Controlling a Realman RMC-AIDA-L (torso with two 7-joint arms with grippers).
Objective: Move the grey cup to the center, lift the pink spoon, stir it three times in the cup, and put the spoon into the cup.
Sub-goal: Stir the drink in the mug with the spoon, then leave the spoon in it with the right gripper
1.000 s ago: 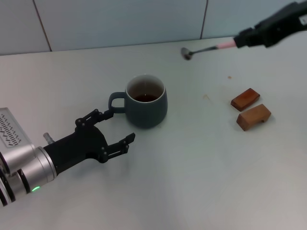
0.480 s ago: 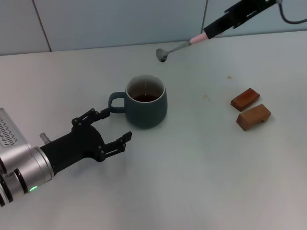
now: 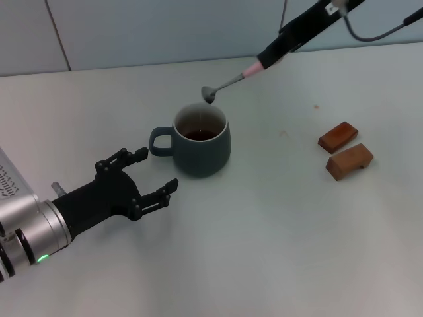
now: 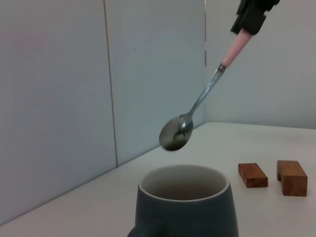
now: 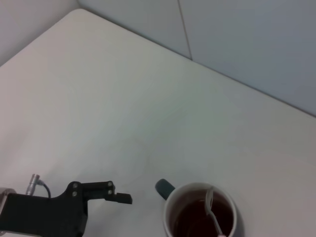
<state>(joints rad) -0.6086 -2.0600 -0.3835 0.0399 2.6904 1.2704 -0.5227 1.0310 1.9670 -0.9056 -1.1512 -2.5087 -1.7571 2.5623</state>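
Centrally on the pale desk [image 3: 277, 251] stands the grey cup [image 3: 201, 140], handle turned toward the left edge, brownish liquid visible inside. Toward the front-left corner, the left gripper [image 3: 142, 178] rests just beside the handle, fingers spread wide, touching nothing. Near the right edge lie two wooden blocks [image 3: 344, 150], well apart from the cup. From the back-right corner, the right gripper [image 3: 272, 53] reaches in, clamped on the pink handle of the spoon [image 3: 228, 83]; the silver bowl hangs in the air just above the cup's far rim, as the left wrist view confirms. Judged step: bringing the spoon down for stirring. To do it well, centre the bowl over the opening first, lower it steeply, and keep it clear of the rim so the cup is not nudged.
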